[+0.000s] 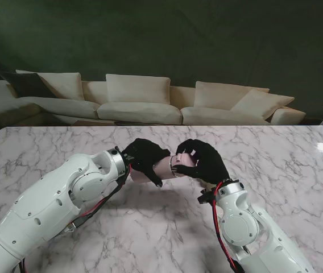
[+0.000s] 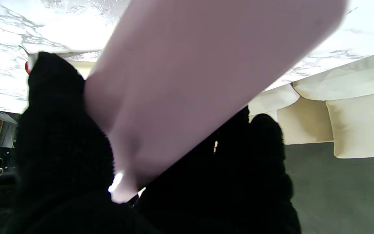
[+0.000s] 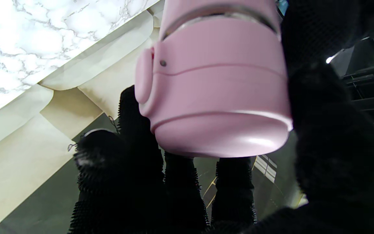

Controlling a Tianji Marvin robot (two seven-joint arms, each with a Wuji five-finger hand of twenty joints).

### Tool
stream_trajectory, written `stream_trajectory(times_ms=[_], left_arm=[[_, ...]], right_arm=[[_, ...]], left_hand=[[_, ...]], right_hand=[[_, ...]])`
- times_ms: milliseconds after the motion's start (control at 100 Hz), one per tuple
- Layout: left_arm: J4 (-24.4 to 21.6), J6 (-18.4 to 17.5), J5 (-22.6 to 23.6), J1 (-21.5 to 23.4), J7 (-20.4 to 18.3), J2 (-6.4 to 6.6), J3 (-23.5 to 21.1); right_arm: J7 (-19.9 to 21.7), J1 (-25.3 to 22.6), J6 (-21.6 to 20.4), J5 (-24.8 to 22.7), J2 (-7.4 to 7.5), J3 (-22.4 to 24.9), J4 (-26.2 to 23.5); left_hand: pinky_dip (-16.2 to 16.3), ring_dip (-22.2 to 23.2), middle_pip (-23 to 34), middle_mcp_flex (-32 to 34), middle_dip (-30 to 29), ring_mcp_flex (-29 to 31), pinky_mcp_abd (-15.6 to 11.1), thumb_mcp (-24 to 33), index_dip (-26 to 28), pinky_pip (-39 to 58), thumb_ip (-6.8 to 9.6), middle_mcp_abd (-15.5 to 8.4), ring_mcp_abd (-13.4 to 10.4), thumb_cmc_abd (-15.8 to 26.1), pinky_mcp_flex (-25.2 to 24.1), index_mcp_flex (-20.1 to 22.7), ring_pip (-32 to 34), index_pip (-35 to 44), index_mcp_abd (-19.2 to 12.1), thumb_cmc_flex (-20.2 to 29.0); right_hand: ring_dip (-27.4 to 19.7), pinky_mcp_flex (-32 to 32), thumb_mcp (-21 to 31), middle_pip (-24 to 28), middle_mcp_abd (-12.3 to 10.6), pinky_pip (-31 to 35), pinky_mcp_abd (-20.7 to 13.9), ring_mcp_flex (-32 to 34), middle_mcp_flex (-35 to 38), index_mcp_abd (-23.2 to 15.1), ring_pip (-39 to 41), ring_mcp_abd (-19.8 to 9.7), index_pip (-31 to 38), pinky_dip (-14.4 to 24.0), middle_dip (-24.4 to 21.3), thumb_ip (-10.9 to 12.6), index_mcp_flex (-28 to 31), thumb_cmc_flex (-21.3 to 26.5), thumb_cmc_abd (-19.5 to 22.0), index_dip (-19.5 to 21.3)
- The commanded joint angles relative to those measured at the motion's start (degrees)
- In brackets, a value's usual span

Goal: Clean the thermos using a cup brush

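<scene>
One pink thermos (image 1: 160,168) is showing, and two black-gloved hands are sharing it above the middle of the bench (image 1: 48,148). It is lying roughly level, its body pointing toward nine o'clock and its lid (image 3: 216,87) toward three o'clock. The left hand (image 1: 144,159) is wrapping the body, fingers (image 2: 60,130) curling around one side and the rest of the hand pressing the other. The right hand (image 1: 202,161) is gripping the lid end, fingers (image 3: 138,130) closing along one side and the thumb (image 3: 317,65) on the opposite side. The lid is sitting on the thermos, a thin metal band showing at the seam, so whatever is inside is staying hidden. A brush is not making itself out in any view.

The marble bench is running wide open at six, nine and three o'clock of the hands. Its far edge is lying at twelve o'clock, with one cream sofa (image 1: 139,99) beyond it.
</scene>
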Motion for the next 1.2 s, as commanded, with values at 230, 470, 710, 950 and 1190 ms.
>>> stream_trajectory(times_ms=[230, 470, 710, 950, 1190], left_arm=[[-0.85, -0.12, 0.06, -0.17, -0.02, -0.31, -0.46], [-0.54, -0.04, 0.04, -0.25, 0.59, -0.42, -0.37], [-0.20, -0.38, -0.23, -0.75, 0.55, -0.46, 0.26], [-0.19, -0.29, -0.25, -0.76, 0.31, -0.41, 0.30], [-0.31, -0.82, 0.13, -0.34, 0.23, -0.28, -0.18]], right_arm=[[-1.60, -0.81, 4.57, 2.08, -1.30, -2.14, -0.68], [-1.66, -1.64, 8.41, 5.48, -1.96, -3.57, -2.57], [1.35, -2.85, 13.25, 8.40, -1.77, -3.74, -5.90], [4.39, -3.89, 13.29, 9.04, -0.99, -2.65, -7.45], [7.75, -5.51, 9.94, 2.13, 0.86, 0.66, -9.55]], left_hand=[[1.34, 0.82, 6.57, 3.72, 2.10, 1.73, -2.79, 31.10, 3.04, 1.99, 5.72, -4.54, 0.77, 13.11, 0.40, 4.84, 3.09, 9.78, -12.78, 14.86], [1.33, 0.82, 6.58, 3.69, 2.07, 1.73, -2.75, 31.08, 3.03, 2.00, 5.70, -4.55, 0.72, 13.15, 0.40, 4.82, 3.09, 9.74, -12.79, 14.89], [1.33, 0.81, 6.54, 3.61, 2.04, 1.70, -2.74, 31.02, 3.03, 2.00, 5.68, -4.60, 0.76, 13.23, 0.40, 4.75, 3.06, 9.71, -12.89, 14.90], [1.33, 0.80, 6.57, 3.66, 2.04, 1.70, -2.74, 30.98, 3.05, 2.01, 5.69, -4.61, 0.74, 13.21, 0.40, 4.81, 3.04, 9.73, -12.86, 14.93], [1.32, 0.81, 6.59, 3.65, 2.06, 1.74, -2.74, 30.98, 3.06, 2.01, 5.72, -4.65, 0.71, 13.23, 0.40, 4.79, 3.07, 9.73, -12.88, 14.97]], right_hand=[[0.60, 3.32, 11.38, 13.46, -3.58, -3.89, -1.34, 4.86, -4.81, -4.79, 4.30, -9.24, 10.79, -4.44, 4.60, 6.33, -3.06, 18.97, 13.67, -4.27], [-0.84, 2.24, -3.80, 14.32, -2.32, -10.59, 5.45, 3.20, -8.69, -0.47, -1.26, -5.46, 14.53, -6.72, 3.62, 8.04, -11.77, 17.25, 22.74, -7.92], [-2.86, -14.42, -5.49, 6.75, -0.08, -18.25, 21.71, -10.95, -18.42, 8.93, -9.60, 1.11, 0.30, -7.90, 0.75, 11.21, -22.08, -16.35, 24.73, -0.54], [-10.03, -36.21, -13.90, -13.91, -0.43, -28.68, 23.44, -29.23, -29.32, 8.29, -27.54, 0.47, -20.52, -7.02, -16.47, 12.29, -29.31, -23.98, 25.89, -10.86], [-17.73, -45.39, -15.90, -39.70, -3.61, -38.94, 22.98, -36.51, -29.20, 5.28, -42.72, -0.15, -53.56, -11.77, -27.41, 12.59, -26.61, -24.94, 23.86, -4.58]])
